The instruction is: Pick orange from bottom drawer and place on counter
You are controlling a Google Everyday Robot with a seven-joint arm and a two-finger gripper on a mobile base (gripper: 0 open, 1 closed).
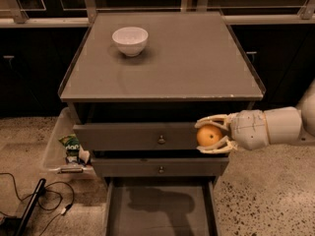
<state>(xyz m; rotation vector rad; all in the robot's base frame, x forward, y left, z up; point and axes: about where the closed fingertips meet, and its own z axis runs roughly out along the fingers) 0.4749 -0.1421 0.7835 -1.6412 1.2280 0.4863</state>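
Camera view: gripper (203, 135), fingers closed around orange (210, 134), held clear above the open bottom drawer (157, 208); pick done, lift and placement on counter (187, 58) remain.

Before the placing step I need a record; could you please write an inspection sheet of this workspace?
Surface: grey counter, white bowl at its back left.
Job's things: orange held before the upper drawer fronts, right side; bottom drawer pulled open.
Clutter: clear bin left of the drawers, green packet inside.
Grippers: gripper shut on the orange, below counter level.
Cables: black cables on floor, lower left.
Surroundings: speckled floor, dark cabinets behind.
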